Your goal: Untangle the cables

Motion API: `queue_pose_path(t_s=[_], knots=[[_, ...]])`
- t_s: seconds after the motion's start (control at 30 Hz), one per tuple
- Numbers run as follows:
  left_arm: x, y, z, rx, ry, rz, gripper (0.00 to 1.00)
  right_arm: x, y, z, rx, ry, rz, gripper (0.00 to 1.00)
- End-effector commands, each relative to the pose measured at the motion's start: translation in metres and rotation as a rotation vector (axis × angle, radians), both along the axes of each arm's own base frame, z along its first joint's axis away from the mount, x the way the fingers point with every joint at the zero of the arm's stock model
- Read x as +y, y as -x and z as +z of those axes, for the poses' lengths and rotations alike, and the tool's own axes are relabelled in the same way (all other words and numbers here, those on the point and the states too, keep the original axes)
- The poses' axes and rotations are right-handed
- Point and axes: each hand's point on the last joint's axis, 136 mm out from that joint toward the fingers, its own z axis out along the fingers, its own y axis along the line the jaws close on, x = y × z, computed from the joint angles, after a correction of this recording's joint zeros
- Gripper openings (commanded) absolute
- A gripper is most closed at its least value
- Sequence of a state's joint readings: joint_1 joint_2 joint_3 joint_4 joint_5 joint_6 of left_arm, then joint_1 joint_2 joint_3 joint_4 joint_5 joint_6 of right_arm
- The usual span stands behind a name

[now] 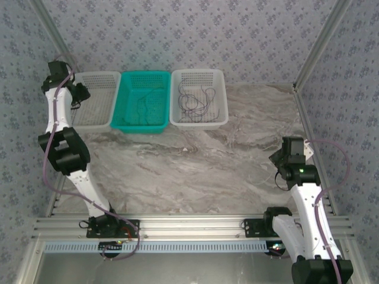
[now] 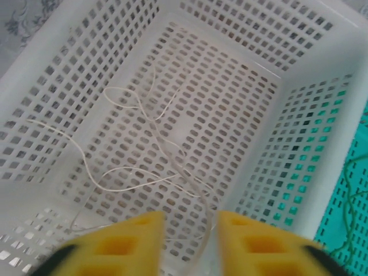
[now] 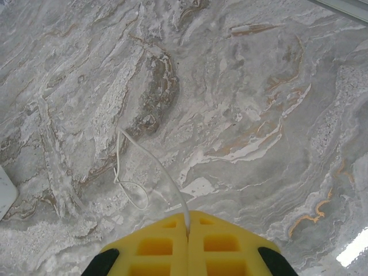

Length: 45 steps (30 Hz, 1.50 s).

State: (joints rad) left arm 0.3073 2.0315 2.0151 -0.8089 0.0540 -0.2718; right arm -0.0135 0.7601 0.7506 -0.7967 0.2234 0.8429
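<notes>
My left gripper hangs open over the left white basket. Thin white cables lie looped on the basket floor, and one strand runs down through the gap between the yellow fingers, pinched by neither. My right gripper is shut on a white cable, which curves away from the fingertips into a small loop above the marble table. Green cables lie in the teal basket, dark grey cables in the right white basket.
The three baskets stand side by side along the back of the marble table, against the patterned wall. The teal basket adjoins the left basket's right wall. A small pale scrap lies on the marble below the baskets.
</notes>
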Motion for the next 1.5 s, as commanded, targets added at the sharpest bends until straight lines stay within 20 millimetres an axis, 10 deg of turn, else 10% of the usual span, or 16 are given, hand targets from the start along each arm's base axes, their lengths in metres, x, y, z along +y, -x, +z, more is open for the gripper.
queue_pose_path(t_s=[0.0,0.17,0.37,0.63,0.87,1.1,1.37,1.47], knots=[[-0.002,0.013,0.082,-0.2,-0.055,0.029,0.6,0.005,-0.006,0.01,-0.033,-0.03,0.016,0.0],[-0.049,0.036,0.178,-0.446,0.001,-0.055,0.68,0.032,-0.026,0.046,-0.148,-0.102,0.171,0.0],[-0.192,0.081,0.239,-0.667,0.141,-0.446,0.72,0.081,-0.049,0.112,-0.27,-0.267,0.384,0.0],[-0.401,0.164,0.217,-0.754,0.243,-1.067,0.73,0.134,-0.071,0.198,-0.389,-0.423,0.602,0.0],[-0.522,0.21,0.191,-0.713,0.376,-1.387,0.85,0.183,-0.067,0.27,-0.54,-0.463,0.863,0.0],[-0.553,0.172,0.184,-0.729,0.335,-1.248,0.97,0.218,-0.049,0.288,-0.563,-0.462,1.037,0.0],[-0.542,0.175,0.213,-0.8,0.301,-1.241,0.0,0.217,-0.043,0.264,-0.531,-0.433,1.0,0.0],[-0.53,0.174,0.219,-0.796,0.282,-1.224,0.0,0.217,-0.044,0.25,-0.503,-0.425,1.001,0.04]])
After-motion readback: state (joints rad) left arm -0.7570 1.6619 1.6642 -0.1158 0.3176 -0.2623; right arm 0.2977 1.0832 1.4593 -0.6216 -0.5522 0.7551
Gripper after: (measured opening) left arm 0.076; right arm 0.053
